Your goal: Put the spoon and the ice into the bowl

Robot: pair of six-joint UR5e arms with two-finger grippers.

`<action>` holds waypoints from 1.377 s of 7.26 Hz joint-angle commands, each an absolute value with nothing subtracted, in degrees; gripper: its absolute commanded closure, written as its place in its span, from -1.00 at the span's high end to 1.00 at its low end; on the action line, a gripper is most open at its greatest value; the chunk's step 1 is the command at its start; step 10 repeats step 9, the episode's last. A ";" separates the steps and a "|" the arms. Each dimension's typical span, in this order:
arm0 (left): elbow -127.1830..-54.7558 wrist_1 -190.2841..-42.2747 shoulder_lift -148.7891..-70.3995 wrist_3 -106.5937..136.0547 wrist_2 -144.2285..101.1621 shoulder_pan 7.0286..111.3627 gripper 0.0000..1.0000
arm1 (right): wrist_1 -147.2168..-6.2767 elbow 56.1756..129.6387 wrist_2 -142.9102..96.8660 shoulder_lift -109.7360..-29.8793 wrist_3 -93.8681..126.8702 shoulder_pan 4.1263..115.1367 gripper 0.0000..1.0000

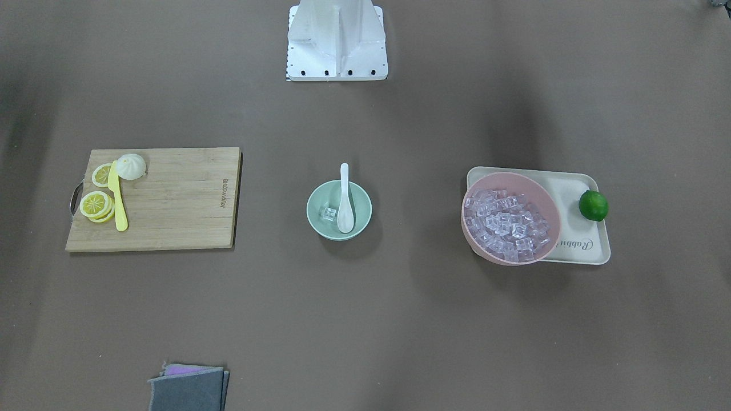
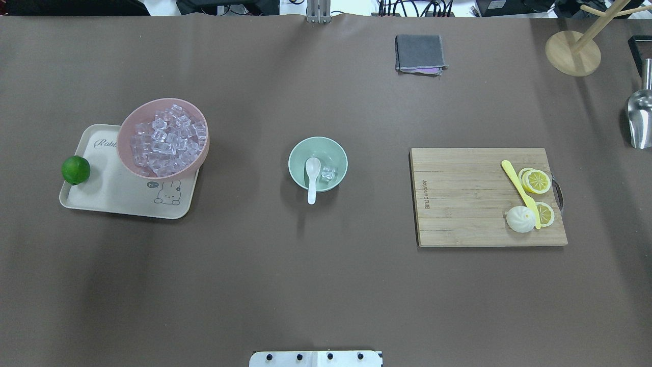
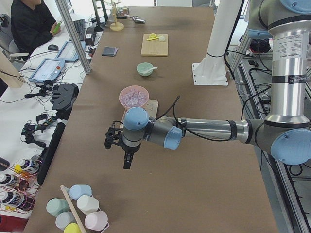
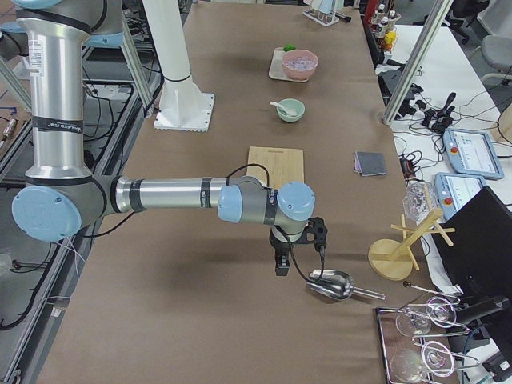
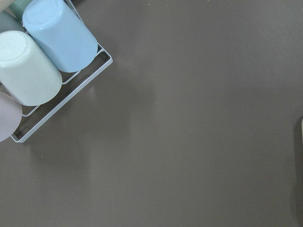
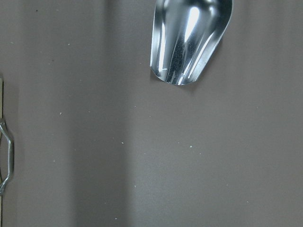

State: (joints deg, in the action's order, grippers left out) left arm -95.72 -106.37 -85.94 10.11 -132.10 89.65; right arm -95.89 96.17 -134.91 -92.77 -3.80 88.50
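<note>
The mint-green bowl (image 2: 327,146) stands at the table's middle and also shows in the front view (image 1: 312,209). The white spoon (image 2: 312,179) lies in it, scoop inside and handle over the rim toward the robot; it also shows in the front view (image 1: 344,197). A clear ice cube (image 2: 328,173) lies in the bowl beside the scoop. The pink bowl (image 2: 126,128) holds several more ice cubes (image 2: 165,138). My left gripper (image 3: 127,163) hovers beyond the tray at the table's left end. My right gripper (image 4: 281,262) hovers at the right end near a metal scoop. I cannot tell whether either is open or shut.
A beige tray (image 2: 117,196) carries the pink bowl and a lime (image 2: 76,169). A wooden cutting board (image 2: 463,199) holds lemon slices, a yellow knife (image 2: 520,191) and a white bun. A grey cloth (image 2: 419,53), a metal scoop (image 6: 191,38) and a cup rack (image 5: 42,61) lie at the edges.
</note>
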 commanded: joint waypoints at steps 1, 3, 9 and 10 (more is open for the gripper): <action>-95.98 -106.44 -85.61 10.11 -132.10 89.65 0.96 | -95.89 96.24 -134.91 -92.81 -3.69 88.51 1.00; -96.68 -106.35 -85.52 10.11 -132.28 89.74 0.96 | -95.98 96.33 -135.00 -92.72 -3.60 88.51 1.00; -97.29 -106.26 -85.52 10.11 -132.36 89.74 0.96 | -95.80 96.33 -135.18 -92.55 -3.60 88.51 1.00; -97.29 -106.26 -85.52 10.11 -132.36 89.74 0.96 | -95.80 96.33 -135.18 -92.55 -3.60 88.51 1.00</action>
